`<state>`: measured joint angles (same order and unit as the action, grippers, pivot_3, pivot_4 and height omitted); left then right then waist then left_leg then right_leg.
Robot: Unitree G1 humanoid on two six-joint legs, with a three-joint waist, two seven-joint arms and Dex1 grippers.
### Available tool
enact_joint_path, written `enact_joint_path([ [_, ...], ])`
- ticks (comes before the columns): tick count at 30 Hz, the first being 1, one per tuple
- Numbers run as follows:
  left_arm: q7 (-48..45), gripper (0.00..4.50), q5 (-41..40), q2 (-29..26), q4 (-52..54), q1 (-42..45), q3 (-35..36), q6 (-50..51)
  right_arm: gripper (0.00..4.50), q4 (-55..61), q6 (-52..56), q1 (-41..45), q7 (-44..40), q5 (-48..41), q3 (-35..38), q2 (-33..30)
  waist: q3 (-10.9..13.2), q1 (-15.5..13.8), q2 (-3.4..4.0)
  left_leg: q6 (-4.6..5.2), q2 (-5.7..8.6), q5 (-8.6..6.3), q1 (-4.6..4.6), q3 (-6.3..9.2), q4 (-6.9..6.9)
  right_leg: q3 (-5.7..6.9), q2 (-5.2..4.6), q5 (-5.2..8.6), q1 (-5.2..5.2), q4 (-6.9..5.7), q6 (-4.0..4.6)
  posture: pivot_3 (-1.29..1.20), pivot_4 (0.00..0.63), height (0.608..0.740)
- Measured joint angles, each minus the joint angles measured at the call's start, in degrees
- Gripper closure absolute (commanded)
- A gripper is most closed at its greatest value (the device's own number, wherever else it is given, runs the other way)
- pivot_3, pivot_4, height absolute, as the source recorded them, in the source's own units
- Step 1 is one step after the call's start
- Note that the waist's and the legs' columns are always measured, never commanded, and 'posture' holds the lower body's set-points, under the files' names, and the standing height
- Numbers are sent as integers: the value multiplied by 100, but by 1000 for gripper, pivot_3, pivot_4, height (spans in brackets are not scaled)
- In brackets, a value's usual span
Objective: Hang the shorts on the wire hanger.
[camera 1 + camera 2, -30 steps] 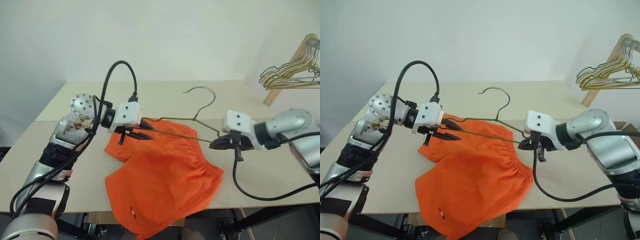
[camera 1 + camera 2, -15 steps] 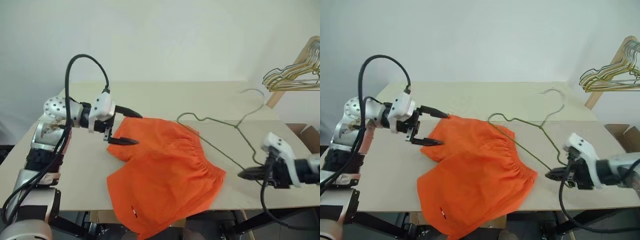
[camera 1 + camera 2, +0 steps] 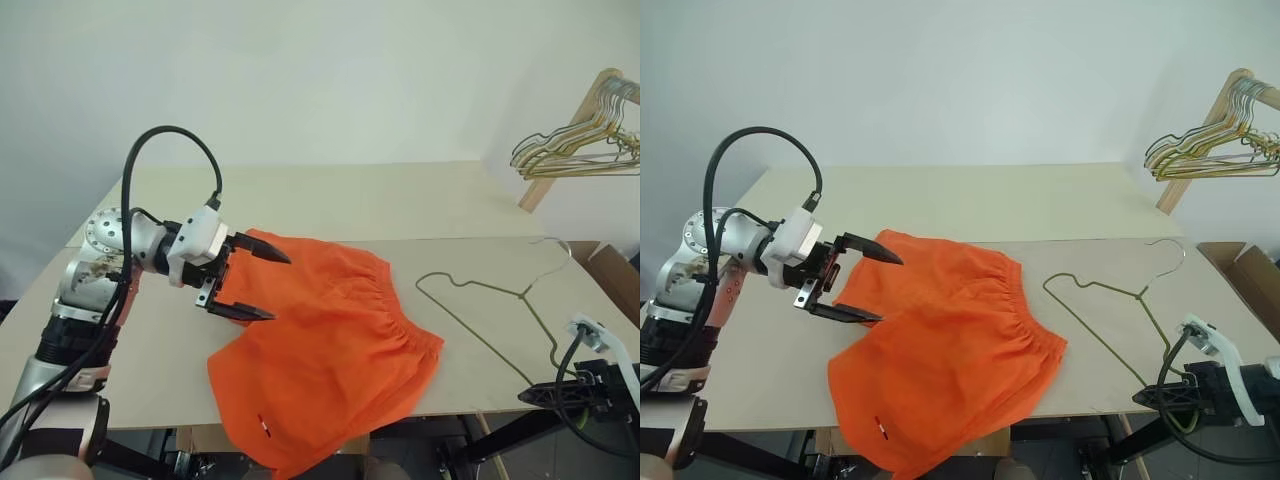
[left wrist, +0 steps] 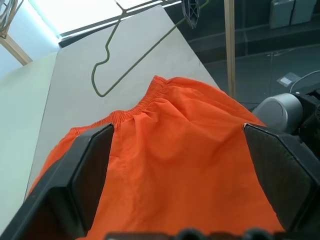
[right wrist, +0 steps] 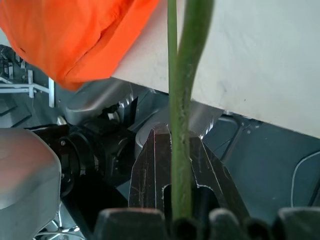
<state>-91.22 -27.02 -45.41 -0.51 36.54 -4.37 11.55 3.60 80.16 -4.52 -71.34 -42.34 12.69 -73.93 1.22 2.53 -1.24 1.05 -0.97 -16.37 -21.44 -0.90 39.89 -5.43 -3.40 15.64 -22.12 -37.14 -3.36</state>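
Left eye view: the left gripper (image 3: 245, 285) hangs over the left part of the shorts (image 3: 325, 345) with its two black fingers spread wide and nothing between them. A second ago those fingers were much closer together at the hanger wire above the cloth, so the left arm has let go and drawn back toward the left edge of the table (image 3: 330, 200). The right gripper (image 3: 535, 397) has swung from the middle of the table to beyond its front right corner, pressed together on the wire hanger (image 3: 490, 300), which it has dragged clear of the shorts. The hanger now lies flat by the right edge, hook toward the far side, well apart from the cloth. The shorts lie spread near the front edge, one leg drooping over it.

By this reading the task has moved forward: the right gripper has the hanger on the waistband side, and the threading is still to come.

Right wrist view: the wire runs straight up between the shut fingers (image 5: 150, 170). The lower corner of the hanger is hard to make out below the table edge. In the eye views, a rack of pale hangers (image 3: 575, 145) at the far right is cut off by the frame.
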Motion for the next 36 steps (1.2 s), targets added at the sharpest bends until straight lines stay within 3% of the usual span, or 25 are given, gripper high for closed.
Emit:
enact_joint_path([
  [19,118,16,-16,-184,435,-140,40,261,4500,-631,-499,1425,-616,234,-1997,-50,0,-40,0,1,-2,-1,0,1,-2,2,1,1,-4,1,-1,13,0,740],
  [36,186,16,-20,-242,554,-197,113,320,4500,-859,-788,1521,-1041,463,-2423,-108,0,-187,1,1,0,-1,-1,-3,-2,1,0,1,-4,1,0,49,0,740],
])
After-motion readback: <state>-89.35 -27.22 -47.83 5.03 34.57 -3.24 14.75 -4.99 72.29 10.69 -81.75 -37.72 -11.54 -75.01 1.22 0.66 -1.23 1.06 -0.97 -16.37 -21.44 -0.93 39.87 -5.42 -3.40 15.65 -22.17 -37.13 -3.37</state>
